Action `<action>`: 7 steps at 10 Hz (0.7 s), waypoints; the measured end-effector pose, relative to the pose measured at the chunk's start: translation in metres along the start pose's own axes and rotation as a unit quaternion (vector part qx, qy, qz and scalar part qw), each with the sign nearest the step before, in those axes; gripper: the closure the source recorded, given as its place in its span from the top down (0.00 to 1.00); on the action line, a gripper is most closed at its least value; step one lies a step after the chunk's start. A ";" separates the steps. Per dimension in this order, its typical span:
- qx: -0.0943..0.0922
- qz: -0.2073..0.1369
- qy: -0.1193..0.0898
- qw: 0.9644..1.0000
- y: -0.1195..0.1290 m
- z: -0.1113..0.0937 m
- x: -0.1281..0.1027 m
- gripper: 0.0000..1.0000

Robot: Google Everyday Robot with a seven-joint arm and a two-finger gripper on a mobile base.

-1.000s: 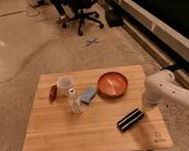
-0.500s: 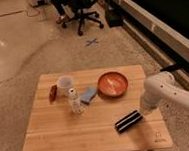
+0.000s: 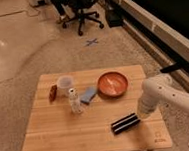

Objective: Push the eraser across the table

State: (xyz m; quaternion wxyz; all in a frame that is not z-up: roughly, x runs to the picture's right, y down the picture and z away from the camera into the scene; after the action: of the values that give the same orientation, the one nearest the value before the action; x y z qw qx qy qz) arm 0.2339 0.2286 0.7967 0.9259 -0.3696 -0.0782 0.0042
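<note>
The eraser, a black block with white lengthwise stripes, lies at a slant on the light wooden table, toward its front right. My gripper comes in from the right on a white arm and sits at the eraser's right end, touching or nearly touching it. The gripper's tip is hidden by the white arm.
An orange bowl stands at the back right of the table. A small light-blue block, a clear bottle, a white cup and a small red-brown item stand toward the back left. A dark logo marks the front right corner. An office chair stands on the floor behind.
The arm has moved left across the table's right side. The eraser has slid left and slightly forward with it.
</note>
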 end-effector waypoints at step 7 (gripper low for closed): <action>-0.033 -0.003 -0.037 0.999 0.021 0.004 -0.023 0.00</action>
State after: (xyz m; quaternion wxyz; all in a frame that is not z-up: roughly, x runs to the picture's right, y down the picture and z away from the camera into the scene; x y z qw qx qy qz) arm 0.2117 0.2452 0.7822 0.9096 -0.3997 -0.1130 0.0126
